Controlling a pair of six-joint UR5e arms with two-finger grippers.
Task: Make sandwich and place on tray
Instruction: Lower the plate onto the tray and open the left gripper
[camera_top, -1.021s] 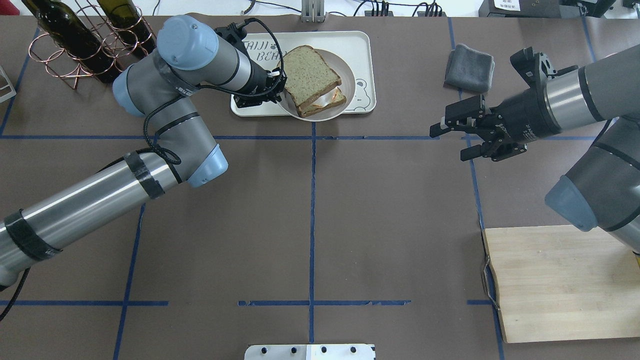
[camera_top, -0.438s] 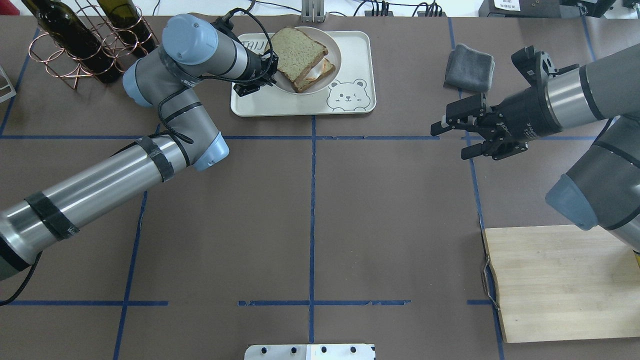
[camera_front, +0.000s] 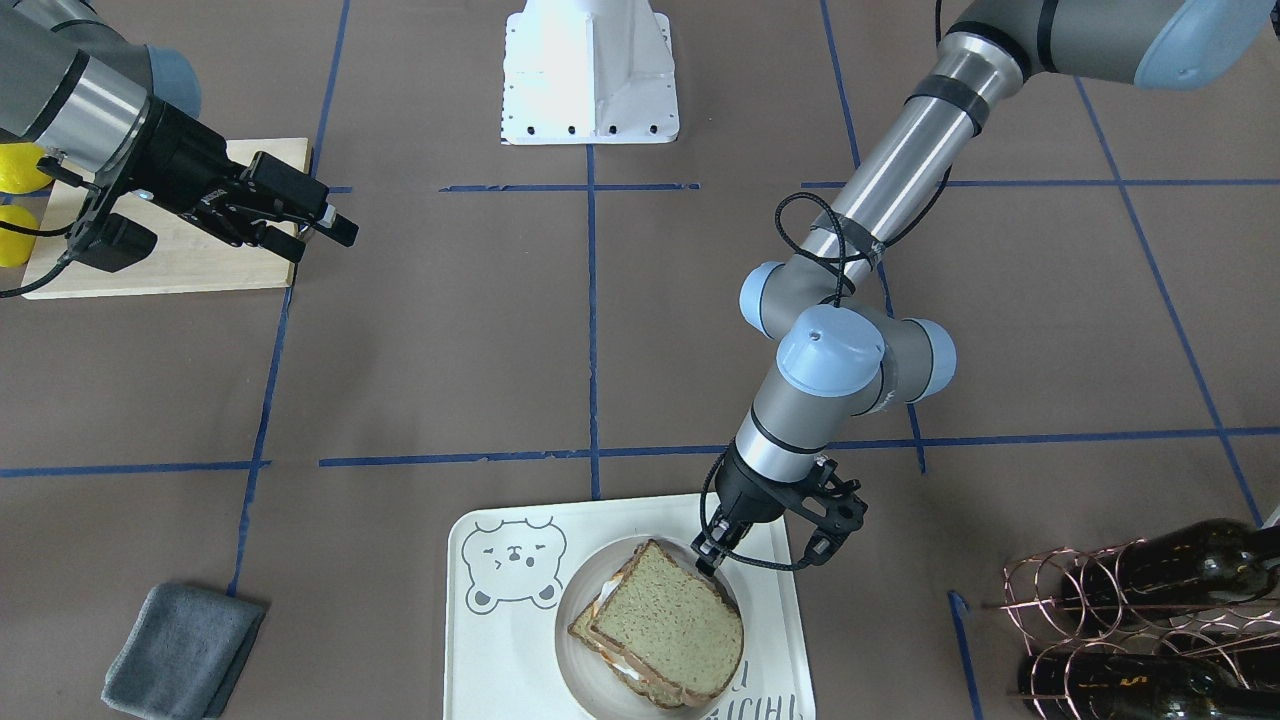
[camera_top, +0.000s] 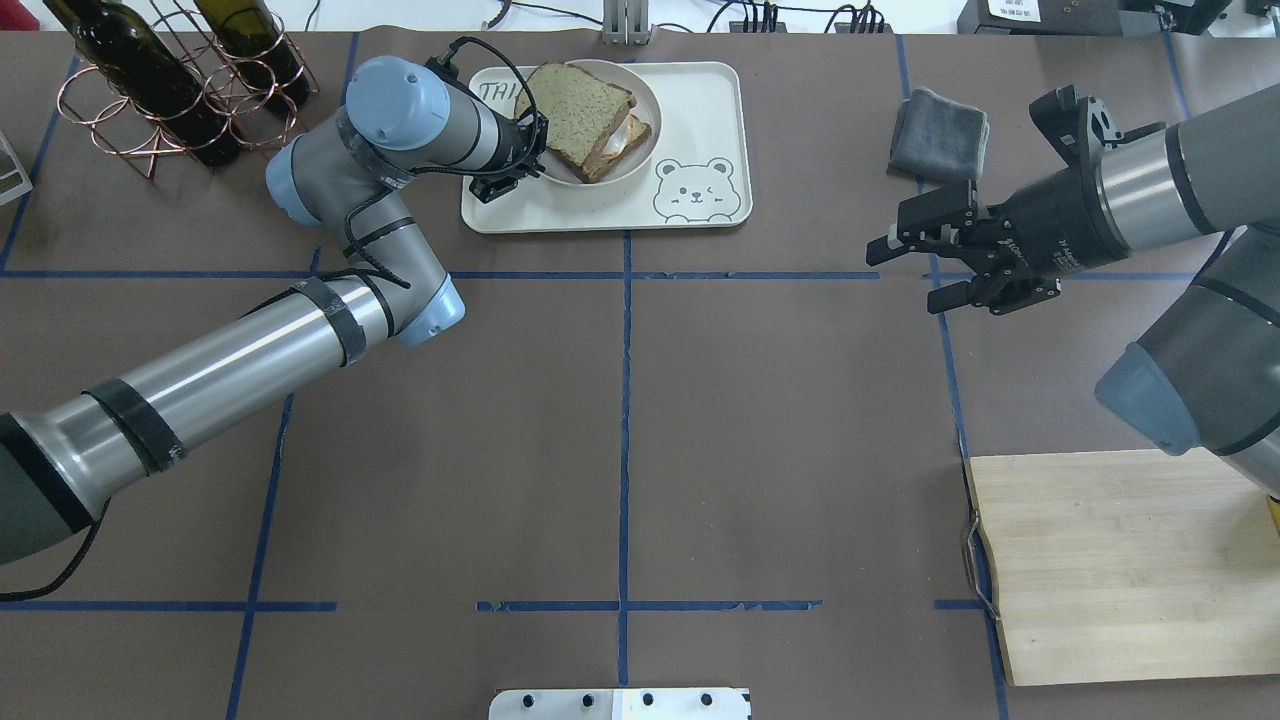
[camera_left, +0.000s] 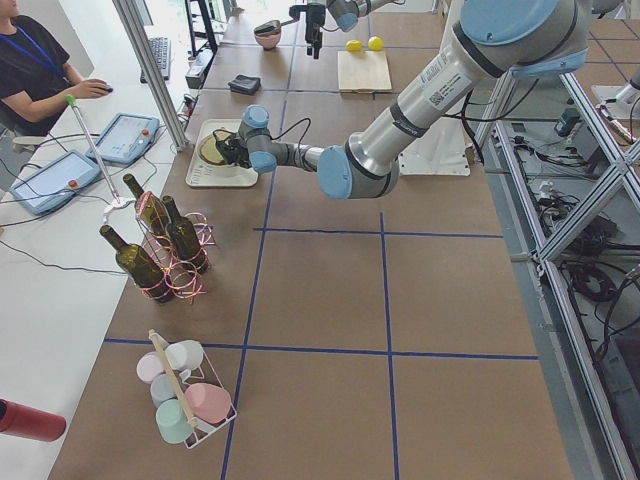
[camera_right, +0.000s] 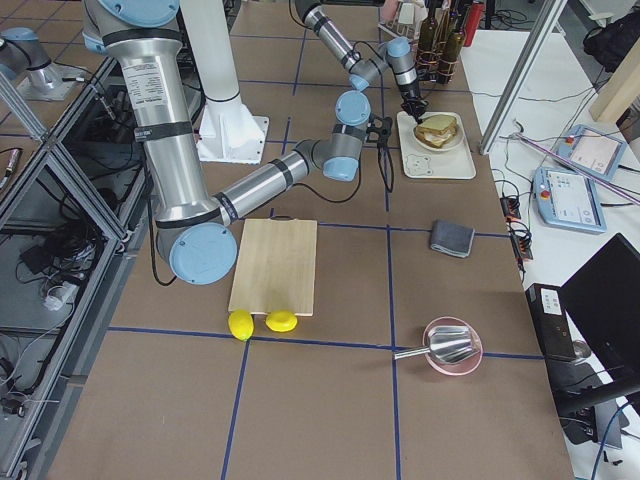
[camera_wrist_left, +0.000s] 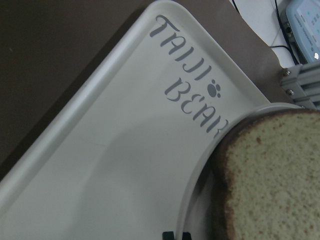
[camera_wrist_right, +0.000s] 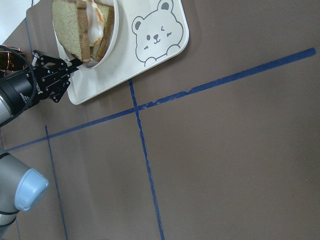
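Note:
The sandwich lies on a small round white dish that rests at the middle of the far side of the cream tray with the bear drawing. My left gripper is shut on the dish's left rim. In the front-facing view the gripper pinches the dish beside the sandwich on the tray. The left wrist view shows the tray's lettering and the top slice. My right gripper is open and empty, well to the right of the tray.
A folded grey cloth lies right of the tray. A pale wooden cutting board sits at the near right, with two lemons beside it. A copper rack with wine bottles stands at the far left.
My left gripper carried the dish with the sandwich from above the tray's middle down and toward its far side. The bear drawing is now uncovered. The right arm barely shifted.

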